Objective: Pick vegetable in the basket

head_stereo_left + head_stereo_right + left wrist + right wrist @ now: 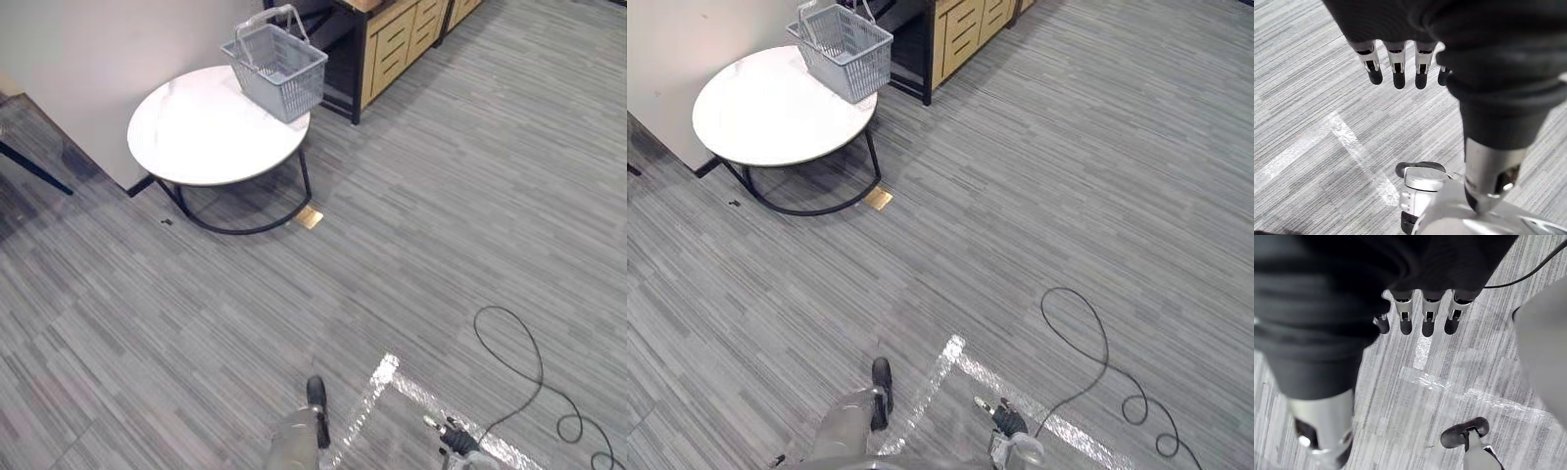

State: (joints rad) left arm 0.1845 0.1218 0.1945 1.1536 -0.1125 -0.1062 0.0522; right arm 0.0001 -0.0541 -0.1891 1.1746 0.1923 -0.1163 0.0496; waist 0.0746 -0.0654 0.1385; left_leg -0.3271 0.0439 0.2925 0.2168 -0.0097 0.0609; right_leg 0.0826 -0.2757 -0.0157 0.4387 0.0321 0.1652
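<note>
A grey plastic mesh basket (277, 67) with its two handles raised stands on the far right edge of a round white table (196, 137) on a black frame, well ahead of me across the carpet. My left hand (1396, 68) hangs down over the grey striped carpet, fingers straight, holding nothing. My right hand (1422, 318) hangs the same way above the carpet, fingers straight and empty. Both hands are far from the table.
A wooden cabinet with drawers (397, 39) stands behind the table to the right, and a pale wall (78, 59) runs behind its left side. A brass floor plate (310, 217) lies by the table's foot. Shiny tape strips (377, 387) mark the carpet near me.
</note>
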